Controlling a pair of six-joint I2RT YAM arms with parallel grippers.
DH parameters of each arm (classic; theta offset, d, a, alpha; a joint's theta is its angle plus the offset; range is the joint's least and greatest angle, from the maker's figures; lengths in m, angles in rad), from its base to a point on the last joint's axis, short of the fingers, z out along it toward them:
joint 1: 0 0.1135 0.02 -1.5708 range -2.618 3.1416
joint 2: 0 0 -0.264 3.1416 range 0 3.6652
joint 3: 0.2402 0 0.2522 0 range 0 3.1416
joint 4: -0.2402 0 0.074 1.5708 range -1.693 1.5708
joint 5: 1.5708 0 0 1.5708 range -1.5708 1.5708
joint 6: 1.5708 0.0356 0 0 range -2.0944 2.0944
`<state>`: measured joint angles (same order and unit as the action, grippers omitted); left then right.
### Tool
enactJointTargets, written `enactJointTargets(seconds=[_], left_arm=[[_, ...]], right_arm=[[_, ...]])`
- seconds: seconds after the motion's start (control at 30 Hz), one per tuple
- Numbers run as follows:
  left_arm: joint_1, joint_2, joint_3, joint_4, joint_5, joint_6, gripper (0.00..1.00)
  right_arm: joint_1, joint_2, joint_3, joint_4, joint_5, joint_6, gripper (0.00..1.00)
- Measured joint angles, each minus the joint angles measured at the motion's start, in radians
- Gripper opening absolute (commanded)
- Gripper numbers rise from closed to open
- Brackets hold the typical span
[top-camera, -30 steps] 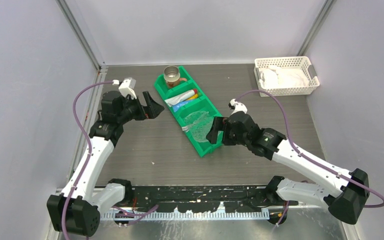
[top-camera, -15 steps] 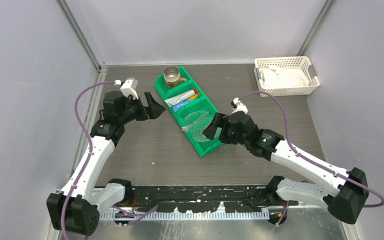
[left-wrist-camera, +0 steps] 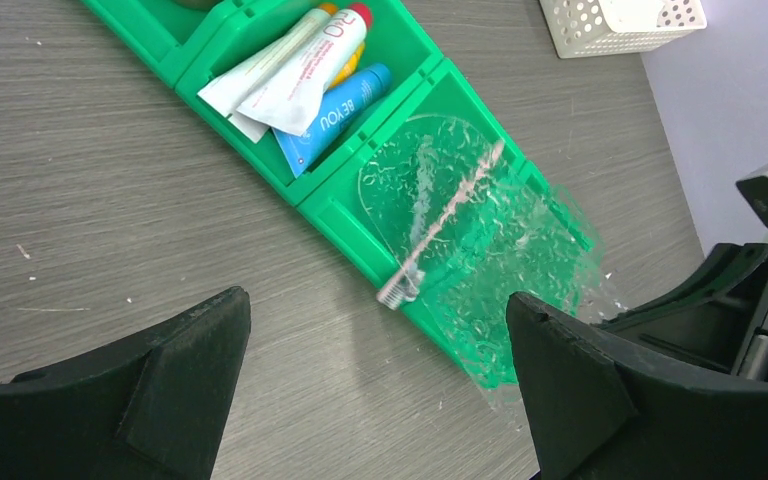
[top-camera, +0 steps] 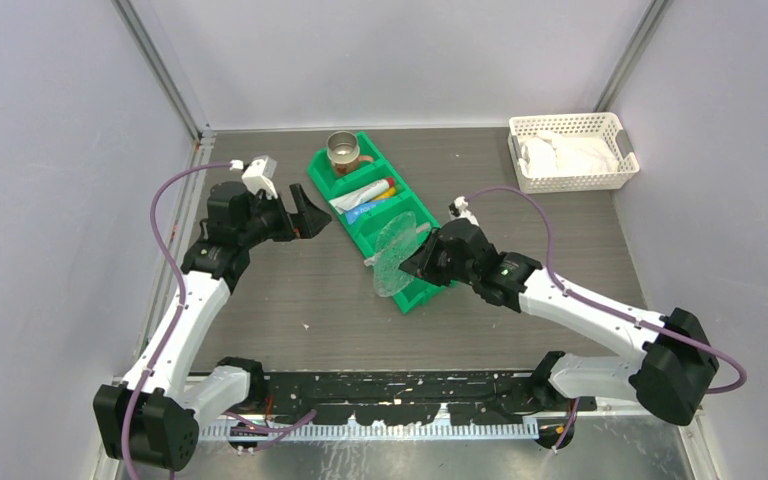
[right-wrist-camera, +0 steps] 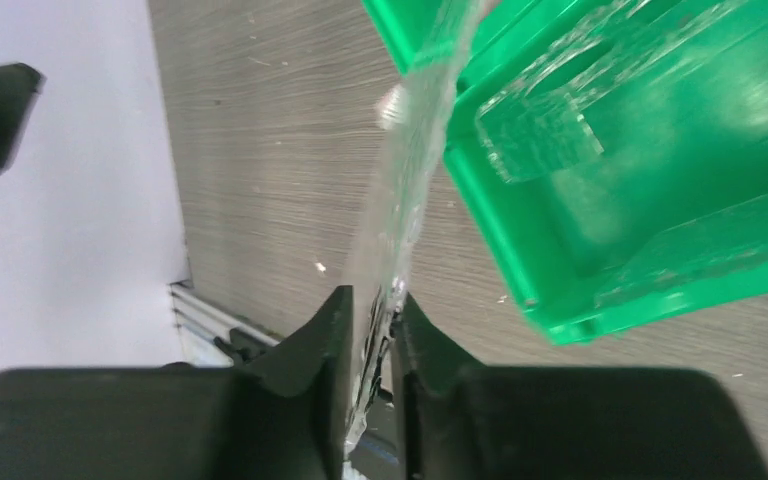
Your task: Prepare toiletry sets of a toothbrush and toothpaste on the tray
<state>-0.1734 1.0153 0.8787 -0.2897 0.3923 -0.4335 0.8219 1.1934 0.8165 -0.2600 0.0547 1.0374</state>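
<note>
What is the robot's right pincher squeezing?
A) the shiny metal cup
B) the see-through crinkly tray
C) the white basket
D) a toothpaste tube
B: in the right wrist view, the right gripper has its two fingers pinched together on the thin edge of the clear tray.

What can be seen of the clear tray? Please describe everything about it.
The tray is a thin sheet of see-through plastic, crinkly and glossy, with a rounded outline. It is tilted up on edge at the near end of the green bin, partly inside it. The right gripper pinches its rim between its two fingers. A pale toothbrush shows against it; whether the brush lies on or under the tray cannot be told.
</note>
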Motion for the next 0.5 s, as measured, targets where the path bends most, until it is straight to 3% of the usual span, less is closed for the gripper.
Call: enactJointTargets(seconds=[0.07,0.5], left_arm=[[-0.001,0.000,0.000,0.000,0.000,0.000,1.00],[-0.002,0.000,0.000,-0.001,0.000,-0.001,1.00]], right_arm=[[0.000,-0.008,0.006,0.004,0.006,0.034,0.01],[-0.003,-0.138,0.124,-0.240,0.072,-0.087,0.01]])
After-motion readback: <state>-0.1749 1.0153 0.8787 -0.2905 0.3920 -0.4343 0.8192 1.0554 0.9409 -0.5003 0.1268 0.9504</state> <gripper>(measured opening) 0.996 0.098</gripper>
